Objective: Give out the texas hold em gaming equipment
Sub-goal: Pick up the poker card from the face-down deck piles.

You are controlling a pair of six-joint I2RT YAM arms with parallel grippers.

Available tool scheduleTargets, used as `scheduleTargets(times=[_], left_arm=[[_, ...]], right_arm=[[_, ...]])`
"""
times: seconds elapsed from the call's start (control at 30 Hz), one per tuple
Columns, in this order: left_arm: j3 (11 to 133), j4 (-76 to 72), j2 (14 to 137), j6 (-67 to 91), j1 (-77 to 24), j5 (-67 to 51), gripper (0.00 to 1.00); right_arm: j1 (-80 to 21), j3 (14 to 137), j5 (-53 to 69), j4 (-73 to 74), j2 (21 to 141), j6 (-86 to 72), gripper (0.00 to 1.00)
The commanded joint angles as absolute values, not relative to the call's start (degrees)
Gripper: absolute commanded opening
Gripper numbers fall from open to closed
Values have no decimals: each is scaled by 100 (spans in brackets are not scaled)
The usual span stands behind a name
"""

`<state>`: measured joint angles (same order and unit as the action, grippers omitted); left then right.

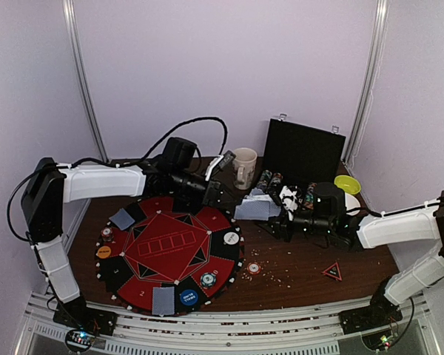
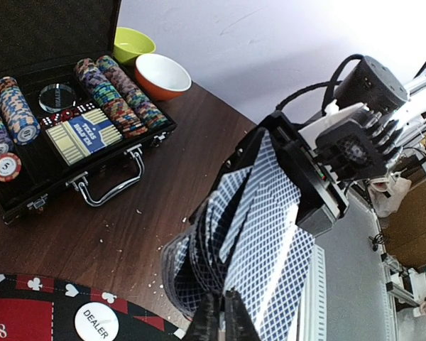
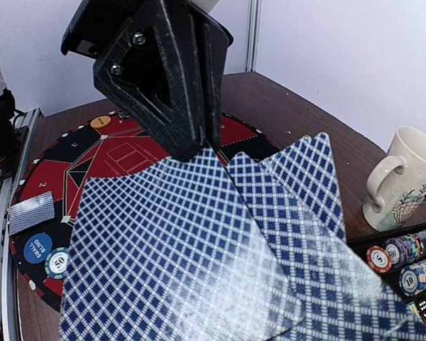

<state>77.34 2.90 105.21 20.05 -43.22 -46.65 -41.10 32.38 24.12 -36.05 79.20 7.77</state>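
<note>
My right gripper (image 1: 276, 213) is shut on a fanned deck of blue-backed playing cards (image 1: 257, 209), held above the table right of the round poker mat (image 1: 170, 251). The fan fills the right wrist view (image 3: 298, 234) and hides my right fingers. My left gripper (image 1: 233, 198) is shut on the edge of the top card (image 3: 170, 249); its fingers (image 2: 214, 318) pinch that card (image 2: 270, 249). Two dealt cards lie on the mat (image 1: 123, 218) (image 1: 163, 300). The white dealer button (image 1: 231, 238), blue button (image 1: 188, 297), orange button (image 1: 103, 252) and chips (image 1: 208, 279) (image 1: 107, 234) sit on the mat.
The open black chip case (image 1: 303, 159) with chip rows (image 2: 117, 96) stands at the back right. A cream mug (image 1: 244, 167) stands behind the grippers. A yellow-green bowl (image 1: 347, 184) and an orange bowl (image 2: 161, 74) are beside the case. A chip (image 1: 254, 268) and a red triangle (image 1: 331, 271) lie on the table.
</note>
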Motion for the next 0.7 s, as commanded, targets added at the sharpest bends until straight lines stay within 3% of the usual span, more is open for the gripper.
scheduleTargets(times=[0.0,0.53,0.67], left_arm=[[7901,208,10484,1813,-4342,-4905,0],[7915,913,9831,855,-4206,-4800,0],[8086,1714,9428,166,-4007,-4860,0]], right_arm=[[-4080,3397,2431,-3675,7950,846,46],[-4061,3367,2362,-3598,7877,875,46],[-4052,3373,2377,-3606,7882,863,46]])
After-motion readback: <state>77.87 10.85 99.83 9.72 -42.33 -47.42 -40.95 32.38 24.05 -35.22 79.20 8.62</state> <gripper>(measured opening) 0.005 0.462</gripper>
